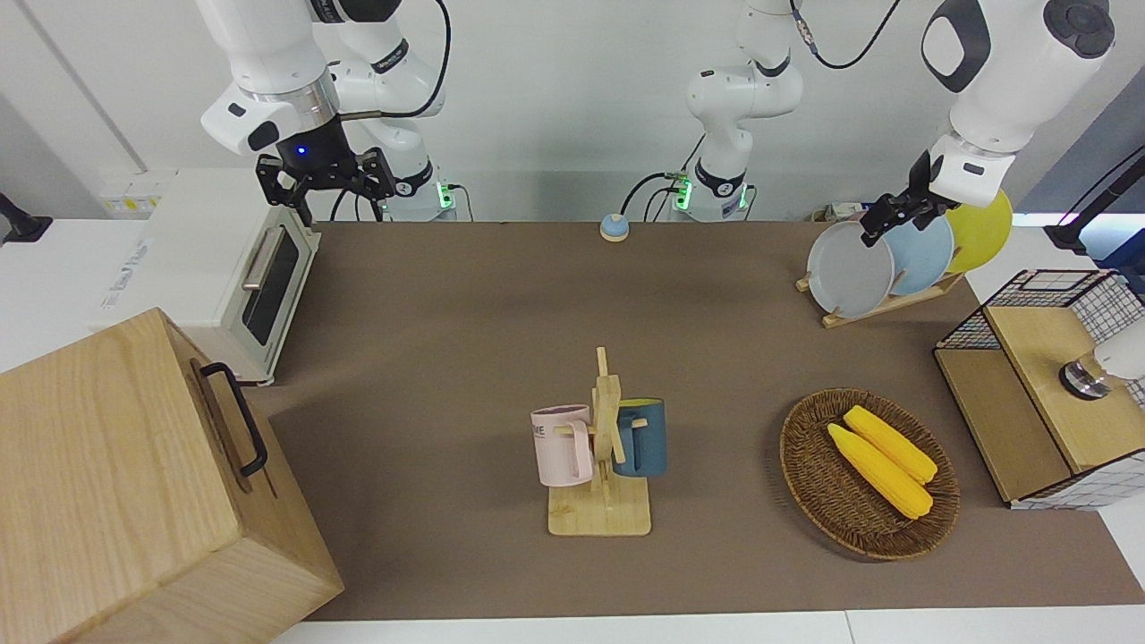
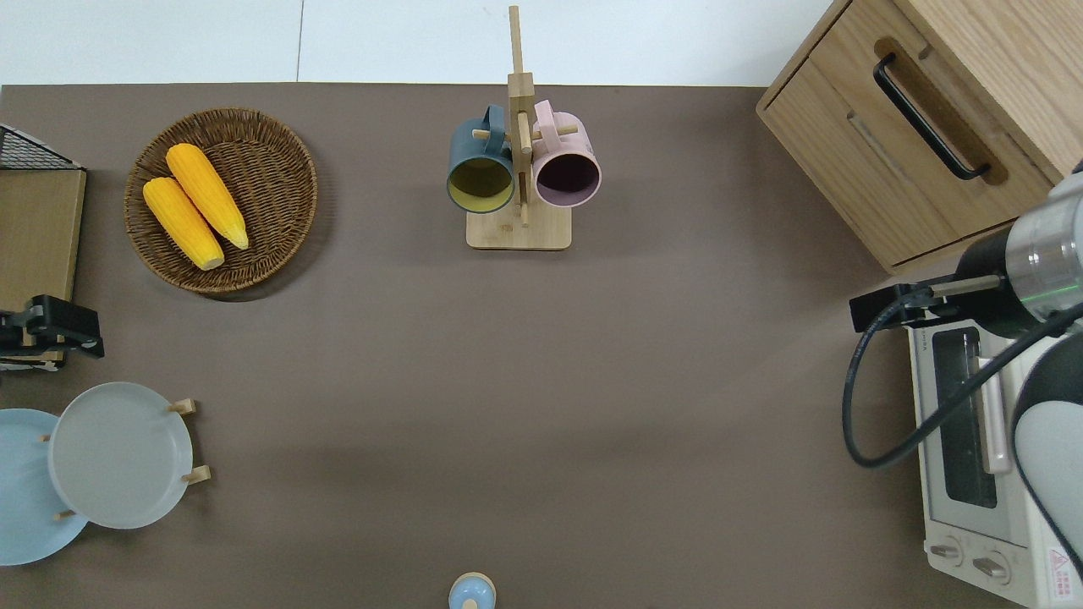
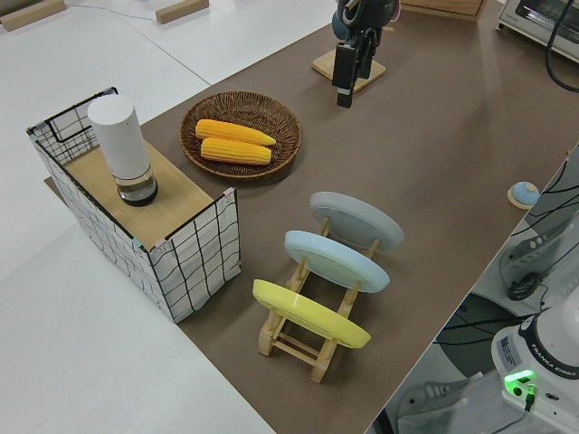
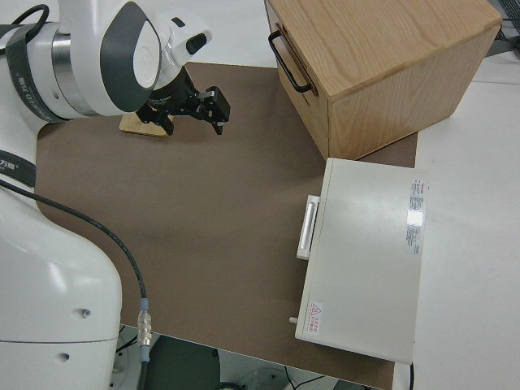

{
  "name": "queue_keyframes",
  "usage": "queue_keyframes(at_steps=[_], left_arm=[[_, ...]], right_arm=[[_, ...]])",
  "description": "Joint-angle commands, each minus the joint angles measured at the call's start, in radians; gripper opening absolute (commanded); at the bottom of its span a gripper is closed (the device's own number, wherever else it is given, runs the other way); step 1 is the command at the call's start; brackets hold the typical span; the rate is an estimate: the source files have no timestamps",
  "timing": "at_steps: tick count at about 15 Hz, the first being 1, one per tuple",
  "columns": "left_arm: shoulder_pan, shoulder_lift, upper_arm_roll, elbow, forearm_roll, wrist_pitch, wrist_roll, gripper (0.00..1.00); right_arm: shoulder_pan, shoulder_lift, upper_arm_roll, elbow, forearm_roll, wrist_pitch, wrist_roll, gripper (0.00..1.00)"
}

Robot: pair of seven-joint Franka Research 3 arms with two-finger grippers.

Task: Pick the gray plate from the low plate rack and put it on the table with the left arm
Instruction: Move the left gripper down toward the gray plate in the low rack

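Note:
The gray plate [image 1: 848, 270] [image 2: 118, 455] [image 3: 355, 220] leans in the low plate rack [image 1: 881, 309] [image 3: 308, 348], in the slot farthest from the robots, at the left arm's end of the table [image 1: 465, 340]. My left gripper [image 1: 882, 227] [image 2: 52, 328] [image 3: 344, 95] hangs in the air, open and holding nothing. The overhead view puts it over the table just farther from the robots than the gray plate, not touching it. My right gripper [image 1: 326, 182] [image 4: 199, 107] is parked and open.
A light blue plate [image 1: 921, 255] and a yellow plate [image 1: 984, 228] fill the rack's other slots. A wicker basket [image 1: 809, 465] with two corn cobs, a wire-sided shelf [image 1: 1029, 402], a mug stand [image 1: 604, 447], a wooden drawer box [image 1: 116, 483] and a toaster oven [image 1: 259, 286] stand around.

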Motion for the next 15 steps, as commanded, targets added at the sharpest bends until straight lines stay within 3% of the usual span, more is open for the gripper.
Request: queue_keyframes(at_steps=[1,8,11,15], left_arm=[[-0.015,-0.063,-0.006,-0.142,0.149,0.045,-0.005,0.99],[-0.021,-0.141,-0.008,-0.4,0.339,0.144,0.027,0.99],[-0.023,-0.175,0.0,-0.526,0.367,0.206,0.038,0.99],[-0.018,-0.175,0.011,-0.58,0.384,0.211,0.041,0.99]], right_arm=[[-0.019,-0.003,0.017,0.009,-0.001,-0.014,0.012,0.983],[-0.02,-0.001,0.017,0.009,-0.001,-0.014,0.012,0.983],[-0.02,-0.001,0.017,0.009,-0.001,-0.014,0.012,0.983],[-0.02,-0.001,0.017,0.009,-0.001,-0.013,0.012,0.983]])
